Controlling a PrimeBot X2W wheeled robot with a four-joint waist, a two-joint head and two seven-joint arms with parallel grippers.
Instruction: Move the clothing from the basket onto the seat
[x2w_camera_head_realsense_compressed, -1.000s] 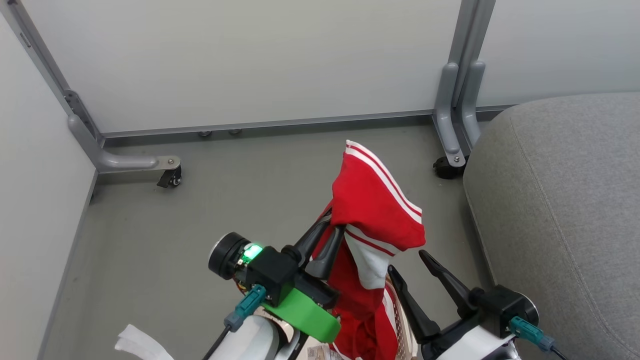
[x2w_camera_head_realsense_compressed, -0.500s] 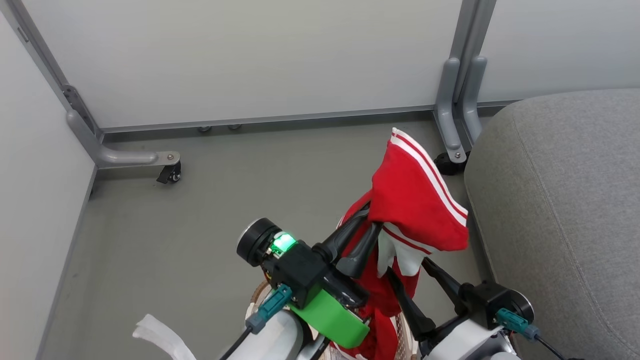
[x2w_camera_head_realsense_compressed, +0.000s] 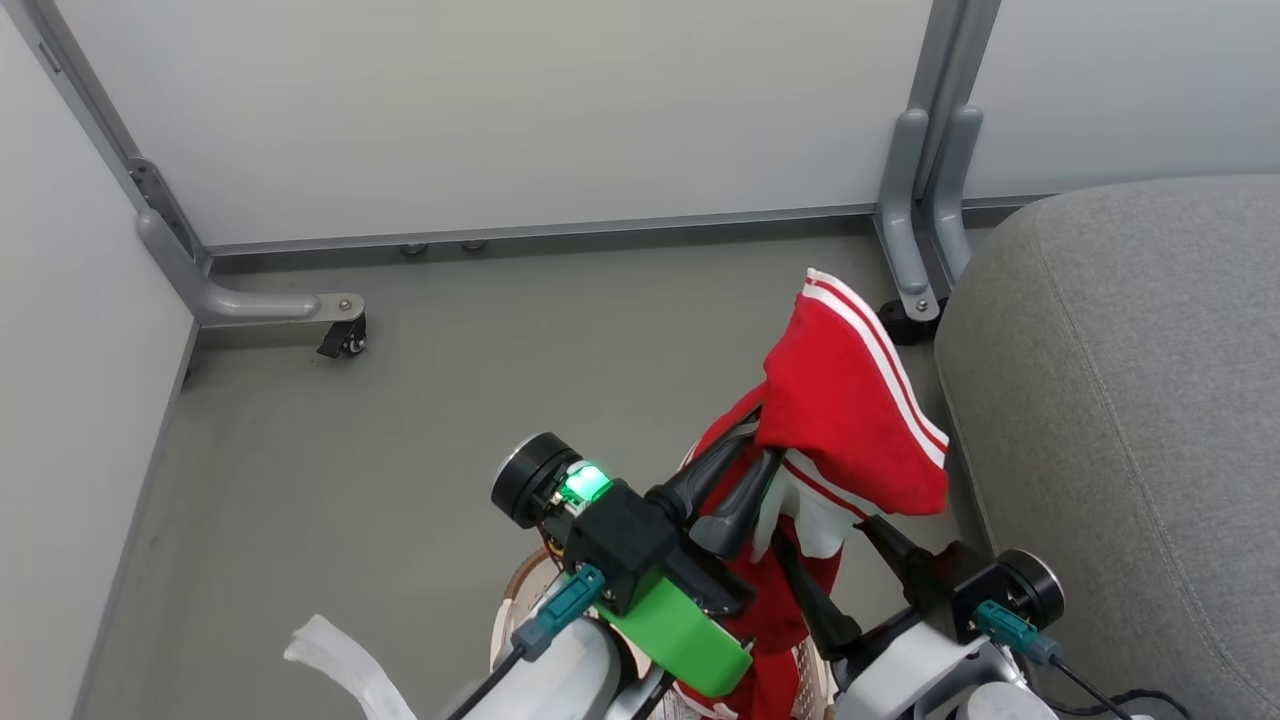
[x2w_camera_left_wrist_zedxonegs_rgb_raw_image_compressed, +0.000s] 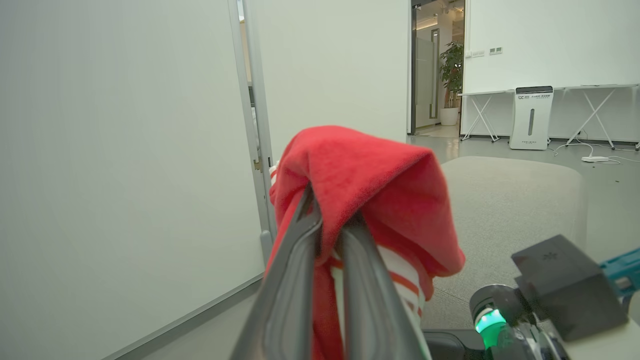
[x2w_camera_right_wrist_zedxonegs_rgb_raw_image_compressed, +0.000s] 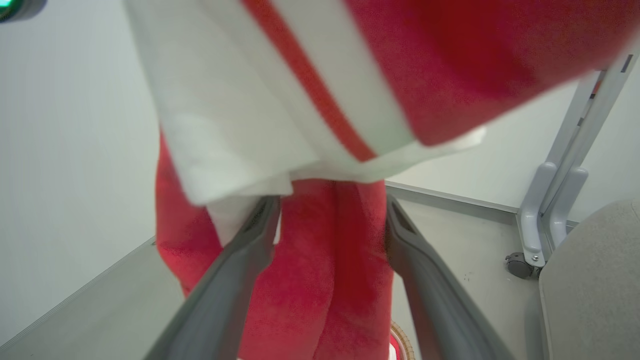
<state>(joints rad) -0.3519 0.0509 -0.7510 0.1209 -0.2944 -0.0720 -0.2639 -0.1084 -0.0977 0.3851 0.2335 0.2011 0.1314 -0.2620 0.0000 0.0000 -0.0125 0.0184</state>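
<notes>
Left gripper (x2w_camera_head_realsense_compressed: 765, 440), lower ctr of head view, was clamped shut on a fold of the clothing (x2w_camera_head_realsense_compressed: 850, 420). The garment was draped over its fingertips, w/ the striped end sticking up toward ctr-right. The rest hung down the lower ctr toward the basket (x2w_camera_head_realsense_compressed: 512, 600) at the bottom edge. Right gripper (x2w_camera_head_realsense_compressed: 825, 530), lower right, had its jaws wide apart and gripped nothing. In the right wrist view, red cloth hung btwn its fingers (x2w_camera_right_wrist_zedxonegs_rgb_raw_image_compressed: 230, 270), unclamped. The seat (x2w_camera_head_realsense_compressed: 1120, 400) lay along the right side, its edge just beside the garment.

Step in hand, prob.: pass to the right gripper, then carry to the seat. To do it well:
- Raise first, so the hanging tail clears the basket rim & cushion edge.
- Swing right slowly, b/c only a fold was pinched and it could slip.
- Close the right gripper's fingers on the cloth before the left lets go.
- Release well inside the seat edge, or it would likely slide to the floor.
</notes>
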